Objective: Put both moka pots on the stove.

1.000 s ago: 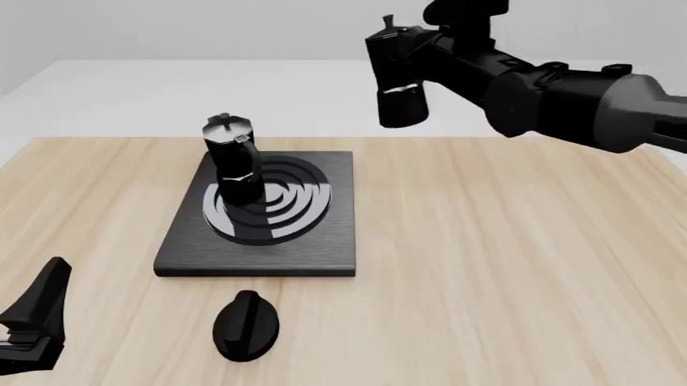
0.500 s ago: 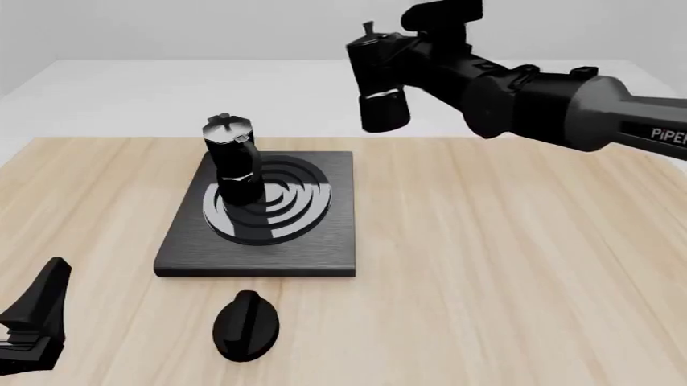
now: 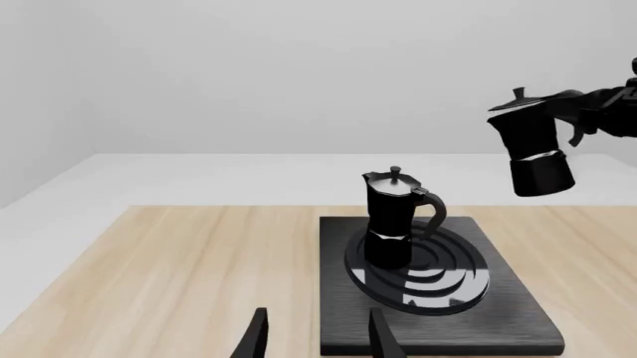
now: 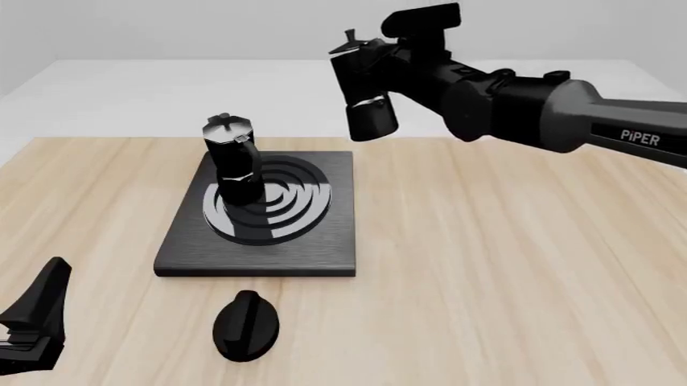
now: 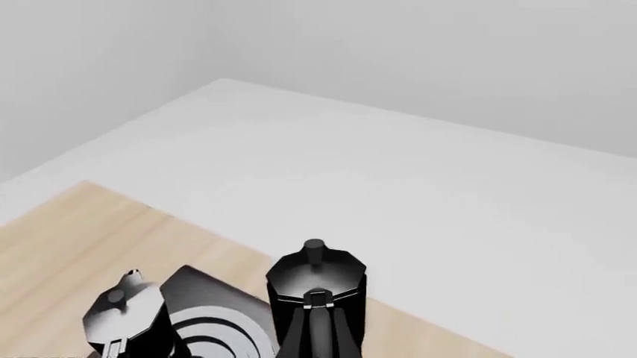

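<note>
Front view: carried moka pot (image 4: 362, 84) tilted, knob up-left.

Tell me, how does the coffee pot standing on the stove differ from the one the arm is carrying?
The pot on the stove stands upright on the burner rings of the stove, with nothing gripping it. The carried pot hangs in the air above the table's far edge, tilted, held by the right gripper. The left gripper rests low near the table, empty. Both pots look alike: black, faceted, with a top knob and side handle.
</note>
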### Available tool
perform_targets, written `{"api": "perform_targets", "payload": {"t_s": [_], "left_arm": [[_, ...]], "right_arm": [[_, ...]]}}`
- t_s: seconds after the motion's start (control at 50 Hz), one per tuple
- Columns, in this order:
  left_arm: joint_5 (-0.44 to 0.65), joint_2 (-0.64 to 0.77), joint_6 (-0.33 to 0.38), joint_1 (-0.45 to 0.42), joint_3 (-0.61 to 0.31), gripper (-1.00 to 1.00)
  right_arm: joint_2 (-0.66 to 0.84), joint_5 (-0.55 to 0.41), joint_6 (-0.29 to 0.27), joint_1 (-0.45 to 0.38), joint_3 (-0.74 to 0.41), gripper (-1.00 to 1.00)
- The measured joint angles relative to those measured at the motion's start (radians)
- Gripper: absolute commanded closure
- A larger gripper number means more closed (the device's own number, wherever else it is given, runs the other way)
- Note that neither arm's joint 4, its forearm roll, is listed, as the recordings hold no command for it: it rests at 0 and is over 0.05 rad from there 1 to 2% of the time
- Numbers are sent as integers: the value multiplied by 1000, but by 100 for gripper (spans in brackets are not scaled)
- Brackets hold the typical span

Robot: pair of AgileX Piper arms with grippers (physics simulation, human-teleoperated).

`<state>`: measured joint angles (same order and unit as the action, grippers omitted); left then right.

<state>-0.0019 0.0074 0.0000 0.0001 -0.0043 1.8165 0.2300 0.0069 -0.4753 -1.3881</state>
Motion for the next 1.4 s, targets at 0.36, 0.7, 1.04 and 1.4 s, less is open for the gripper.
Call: {"api": "perform_targets", "payload": {"t_s": [0.36,0.7,1.04,1.4], "left_arm": [[0,0,0,0,0,-100],[0,0,0,0,0,-100],[0,0,0,0,0,-100],[0,0,0,0,0,-100]], "right_arm": [[16,-6,4,-27,-16,100],[46,-15,7,-48,-43,100],[104,-28,8,-72,-89,100],[180,-39,-7,-89,-144,100]]}}
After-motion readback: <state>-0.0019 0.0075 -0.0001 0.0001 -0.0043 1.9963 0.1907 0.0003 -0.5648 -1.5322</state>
